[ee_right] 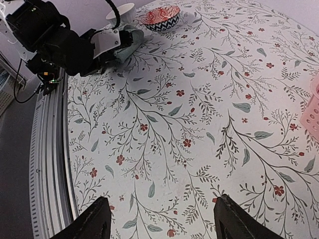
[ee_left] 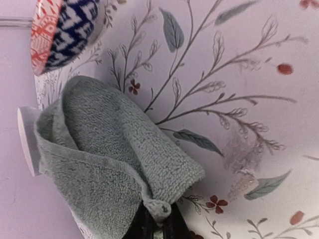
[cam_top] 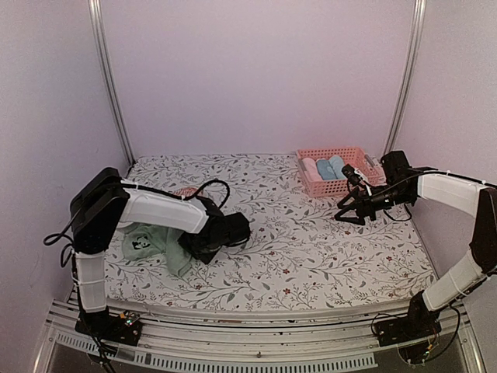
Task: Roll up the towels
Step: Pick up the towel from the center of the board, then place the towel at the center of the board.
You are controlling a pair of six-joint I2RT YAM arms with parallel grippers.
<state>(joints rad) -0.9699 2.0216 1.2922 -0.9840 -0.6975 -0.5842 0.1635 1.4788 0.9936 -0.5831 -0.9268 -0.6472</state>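
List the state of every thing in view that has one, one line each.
green towel: unrolled, bunched, one fold pinched by the left gripper.
left gripper: shut on the green towel.
right gripper: open, empty, above the table.
rolled towels: rolled, side by side in the pink basket.
pink basket: upright on the table.
patterned bowl: upright on the table.

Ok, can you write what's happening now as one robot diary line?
left gripper: shut on green towel | right gripper: open, empty, over table | pink basket: rolled towels inside
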